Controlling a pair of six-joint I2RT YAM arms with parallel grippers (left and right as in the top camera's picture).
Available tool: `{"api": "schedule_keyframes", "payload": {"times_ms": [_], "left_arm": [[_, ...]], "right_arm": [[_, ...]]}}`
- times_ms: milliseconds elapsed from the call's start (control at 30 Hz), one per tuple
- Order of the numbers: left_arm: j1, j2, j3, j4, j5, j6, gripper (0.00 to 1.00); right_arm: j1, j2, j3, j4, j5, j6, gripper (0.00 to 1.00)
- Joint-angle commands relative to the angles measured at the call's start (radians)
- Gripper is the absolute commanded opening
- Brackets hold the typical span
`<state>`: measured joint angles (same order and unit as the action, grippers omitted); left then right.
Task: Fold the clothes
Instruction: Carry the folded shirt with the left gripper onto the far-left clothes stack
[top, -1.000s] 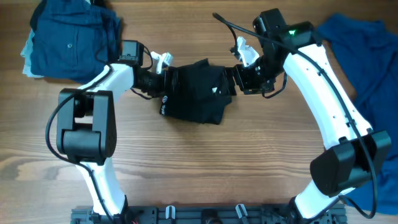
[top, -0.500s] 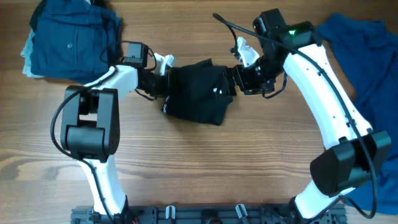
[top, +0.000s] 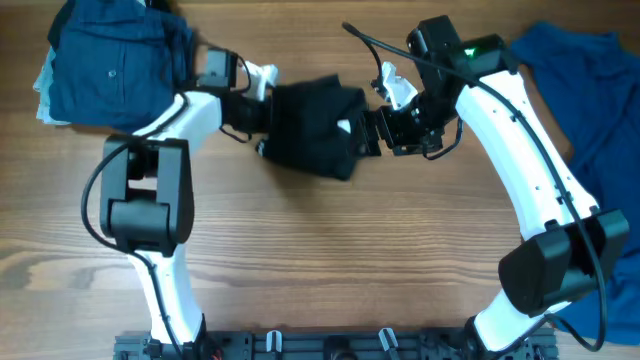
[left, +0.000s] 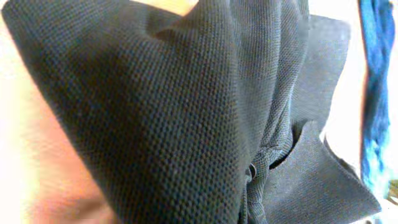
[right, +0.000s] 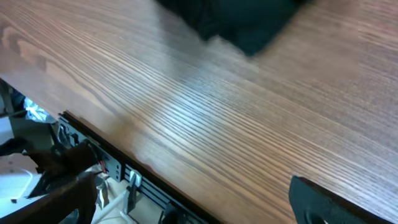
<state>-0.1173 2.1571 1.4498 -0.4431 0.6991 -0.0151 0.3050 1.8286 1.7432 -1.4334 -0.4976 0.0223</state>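
Jaws shut, left gripper (top: 262, 104) pinches the black garment (top: 312, 125) mid-fold, right gripper (top: 376, 128) gaping wide; next, probably carry the whole garment left to the folded pile.

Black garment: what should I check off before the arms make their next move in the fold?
1. Left end effector shut on the left edge of the black garment: ok.
2. Right end effector open and holding nothing, at the garment's right edge: ok.
3. Black garment lying flat: not ok; the left wrist view shows it bunched into deep creases.
4. White label in view on top: ok.
5. Folded navy garment apart from the black one: ok.
6. Blue garment apart from the black one: ok.
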Motion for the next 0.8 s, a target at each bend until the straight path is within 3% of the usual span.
{"api": "schedule_keyframes", "payload": {"times_ms": [0, 467, 767], "left_arm": [[0.066, 0.003, 0.116, 0.01, -0.106, -0.016, 0.04], [0.293, 0.003, 0.259, 0.021, -0.118, 0.017, 0.04], [0.377, 0.003, 0.43, -0.092, -0.117, 0.03, 0.04]], "right_arm": [[0.006, -0.019, -0.005, -0.019, 0.051, 0.014, 0.99], [0.006, -0.019, -0.005, -0.046, 0.126, 0.06, 1.0], [0.006, -0.019, -0.005, -0.07, 0.143, 0.06, 0.99]]}}
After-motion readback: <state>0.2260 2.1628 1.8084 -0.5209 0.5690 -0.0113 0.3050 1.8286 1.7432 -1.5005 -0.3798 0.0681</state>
